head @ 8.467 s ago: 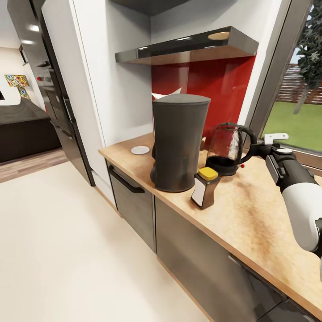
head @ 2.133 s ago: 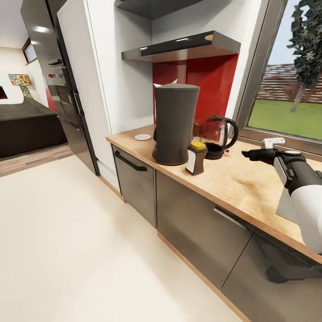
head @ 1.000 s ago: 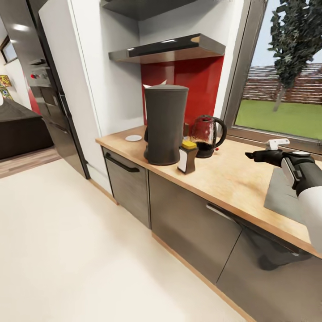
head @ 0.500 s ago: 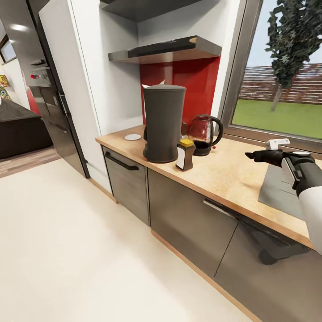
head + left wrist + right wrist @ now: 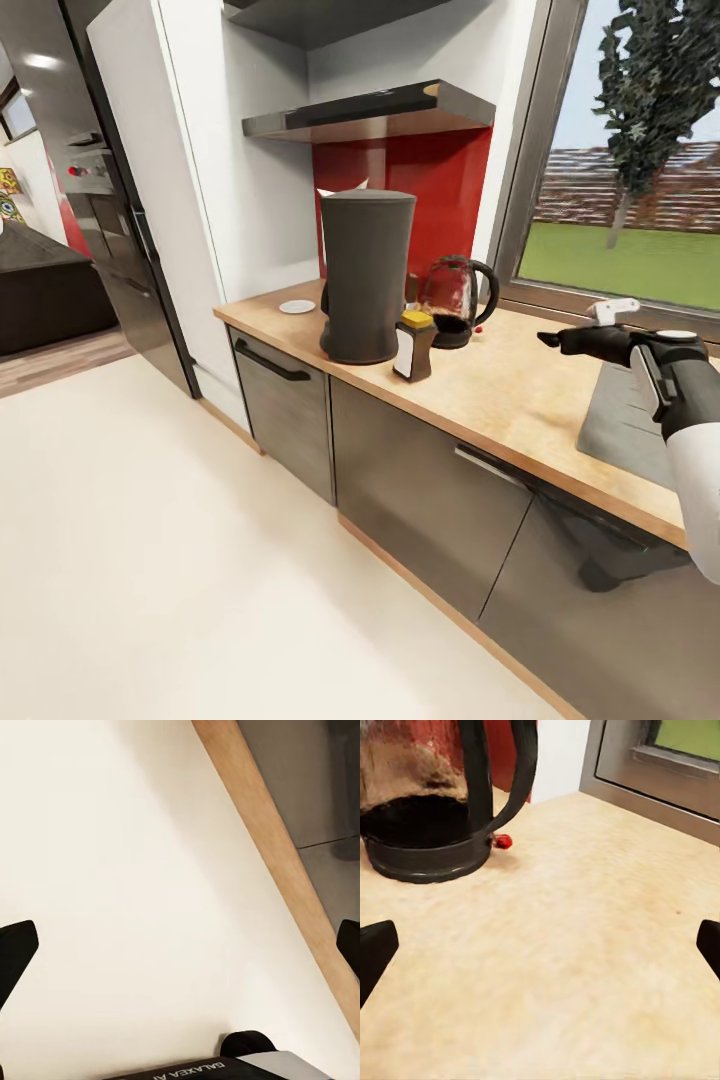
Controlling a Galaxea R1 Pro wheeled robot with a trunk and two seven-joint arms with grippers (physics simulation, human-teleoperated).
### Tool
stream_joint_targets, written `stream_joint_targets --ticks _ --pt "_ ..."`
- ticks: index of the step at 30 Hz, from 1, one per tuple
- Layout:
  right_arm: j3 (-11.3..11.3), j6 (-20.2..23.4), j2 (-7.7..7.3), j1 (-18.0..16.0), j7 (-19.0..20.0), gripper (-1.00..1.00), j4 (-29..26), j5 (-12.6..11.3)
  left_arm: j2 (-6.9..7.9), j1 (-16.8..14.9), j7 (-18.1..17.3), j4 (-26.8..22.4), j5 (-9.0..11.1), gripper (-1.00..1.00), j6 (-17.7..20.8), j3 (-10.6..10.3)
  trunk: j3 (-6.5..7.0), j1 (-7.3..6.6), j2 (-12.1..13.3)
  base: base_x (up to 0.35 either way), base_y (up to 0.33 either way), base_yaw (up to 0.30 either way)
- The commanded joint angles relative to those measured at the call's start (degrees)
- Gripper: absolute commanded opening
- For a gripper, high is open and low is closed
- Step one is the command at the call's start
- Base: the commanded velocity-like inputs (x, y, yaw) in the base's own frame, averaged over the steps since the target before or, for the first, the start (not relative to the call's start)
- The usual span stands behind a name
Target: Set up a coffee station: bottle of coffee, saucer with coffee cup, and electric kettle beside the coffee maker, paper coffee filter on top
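On the wooden countertop (image 5: 500, 395) stands the tall dark coffee maker (image 5: 367, 275), with a white paper filter (image 5: 342, 188) peeking out at its top rear. A coffee bottle (image 5: 413, 346) with a yellow lid sits in front of it to the right. The glass electric kettle (image 5: 455, 303) stands just behind the bottle, and a white saucer (image 5: 297, 307) lies to the coffee maker's left. My right gripper (image 5: 560, 340) hovers open over the counter, right of the kettle (image 5: 427, 802) and apart from it. My left gripper (image 5: 180, 952) hangs open above the floor.
A grey sink (image 5: 625, 425) is set into the counter under my right arm. A small red item (image 5: 502, 841) lies beside the kettle base. A dark shelf (image 5: 380, 110) hangs above the counter. A tall oven unit (image 5: 120, 230) stands at the left, with pale floor (image 5: 200, 560) in front.
My right gripper has risen slightly and edged left toward the kettle. Over the earlier frames the camera backed away from the counter and turned; the things on it have not moved.
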Motion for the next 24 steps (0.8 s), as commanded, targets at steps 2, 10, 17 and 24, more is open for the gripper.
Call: stream_joint_targets --ticks 2,10,17,24 --pt "-0.26 2.58 0.22 1.53 1.73 1.0 -3.21 0.05 0.01 -0.04 -0.08 0.04 0.3 1.0 -0.41 -0.48 -0.05 0.0 -0.03 0.0 0.0 0.0" --pt "-0.15 7.16 1.71 15.01 5.32 1.0 -21.65 -9.76 0.01 -0.04 -0.12 0.06 0.3 1.0 -0.41 -0.48 -0.05 0.0 -0.03 0.0 0.0 0.0" --pt "0.19 9.7 1.55 32.87 16.85 1.0 -39.67 -13.73 -0.05 -0.04 -0.11 0.04 0.3 1.0 -0.45 -0.55 -0.05 0.0 -0.03 0.0 0.0 0.0" --pt "0.28 11.88 1.37 40.64 29.19 1.0 -44.29 -13.56 -0.19 -0.04 -0.13 0.16 0.3 1.0 -0.45 -0.57 -0.05 0.0 -0.03 0.0 0.0 0.0"
